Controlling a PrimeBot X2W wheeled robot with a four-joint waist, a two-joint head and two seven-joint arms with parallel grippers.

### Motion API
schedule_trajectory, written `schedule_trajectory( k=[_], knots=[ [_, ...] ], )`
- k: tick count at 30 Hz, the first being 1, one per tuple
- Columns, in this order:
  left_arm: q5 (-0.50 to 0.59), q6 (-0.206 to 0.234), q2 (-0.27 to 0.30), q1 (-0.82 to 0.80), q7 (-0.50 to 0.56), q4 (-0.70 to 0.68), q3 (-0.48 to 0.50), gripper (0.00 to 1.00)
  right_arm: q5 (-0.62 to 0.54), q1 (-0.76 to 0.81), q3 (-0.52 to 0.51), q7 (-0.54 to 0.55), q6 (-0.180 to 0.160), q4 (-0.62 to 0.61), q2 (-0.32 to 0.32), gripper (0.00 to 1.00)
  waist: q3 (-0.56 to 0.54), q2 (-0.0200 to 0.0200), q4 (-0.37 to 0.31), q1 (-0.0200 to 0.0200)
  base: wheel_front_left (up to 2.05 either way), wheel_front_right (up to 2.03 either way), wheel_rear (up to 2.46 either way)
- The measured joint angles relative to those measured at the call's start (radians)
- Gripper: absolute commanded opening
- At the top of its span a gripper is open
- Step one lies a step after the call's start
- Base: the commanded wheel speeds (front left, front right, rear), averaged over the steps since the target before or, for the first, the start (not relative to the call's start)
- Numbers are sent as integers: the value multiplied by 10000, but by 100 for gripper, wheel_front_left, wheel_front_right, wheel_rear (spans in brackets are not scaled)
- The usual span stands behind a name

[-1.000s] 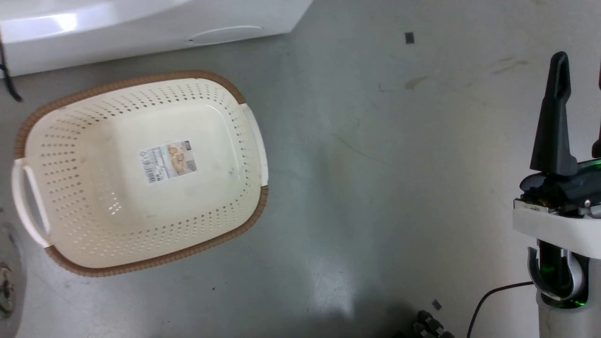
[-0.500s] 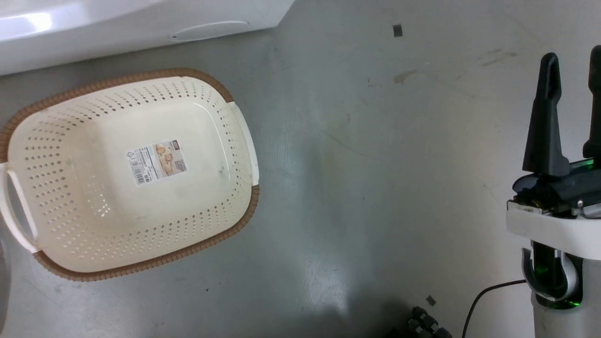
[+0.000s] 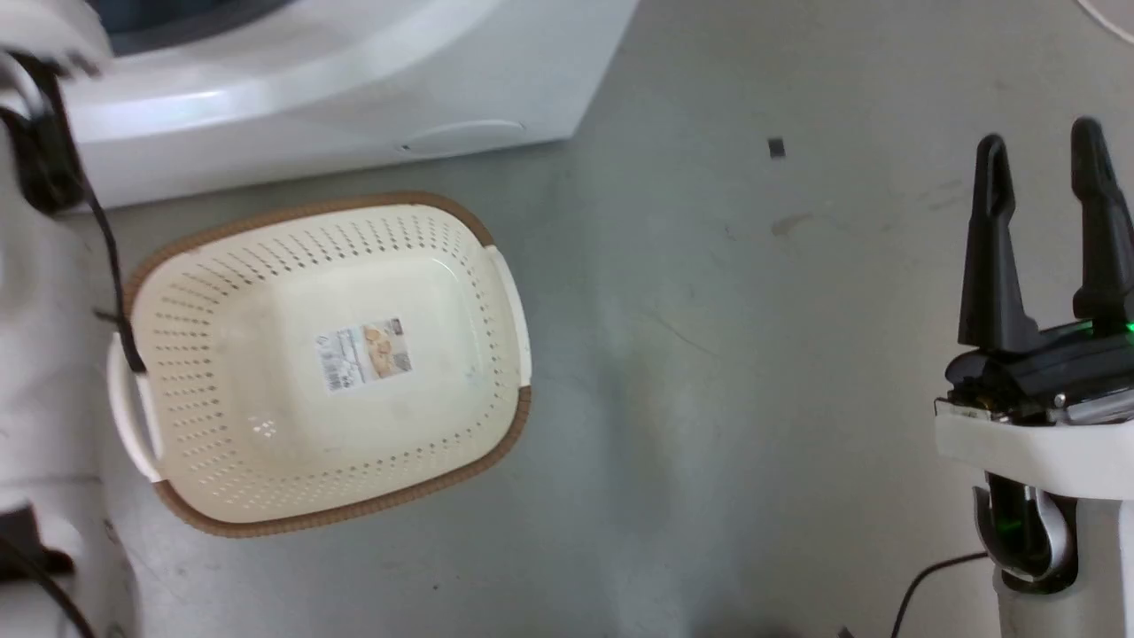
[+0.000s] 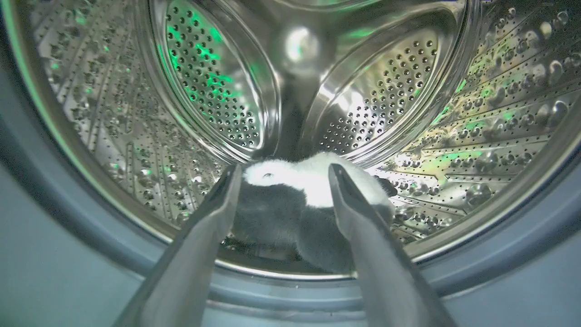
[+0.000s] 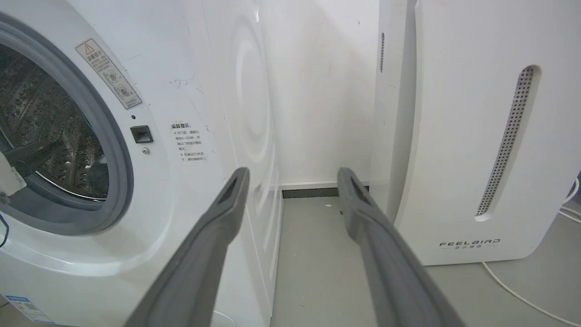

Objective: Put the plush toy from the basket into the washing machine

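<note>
Plush toy [image 4: 313, 177] lies in the washing machine's [image 4: 476, 136] steel drum, beyond the spread, released fingers of the left claw [image 4: 285, 169]. The basket [image 3: 310, 208] sits on the floor [image 3: 709, 354] before the machine. At far right, the right claw [image 3: 1038, 133] hangs released, fingers apart.

Ahead of the left gripper [image 4: 285, 169], the washing machine [image 4: 408, 113] drum is glossy perforated steel. Beyond the gripper's matt fingers [image 4: 199, 254], the plush toy [image 4: 313, 181] is fluffy cloth. The basket [image 3: 204, 443] is smooth perforated plastic.
</note>
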Motion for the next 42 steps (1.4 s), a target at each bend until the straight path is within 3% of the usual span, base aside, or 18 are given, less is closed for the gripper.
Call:
schedule_trajectory(
  k=[12,24,42],
  knots=[
    [71,-115,-1409,3002,0,-1969,35,100,-859,648,-374,0,0,573,-2,100,-1535,0,949,-1,0,0,0],
    [299,-445,-2284,6134,0,-3407,50,100,-1035,1719,-545,-2,0,993,-2,100,-3299,0,1637,-2,0,0,0],
    [575,-955,-2660,9788,0,-4677,-336,100,-1060,3594,-794,0,0,1605,-2,100,-5800,0,2435,-3,0,0,0]
  ],
)
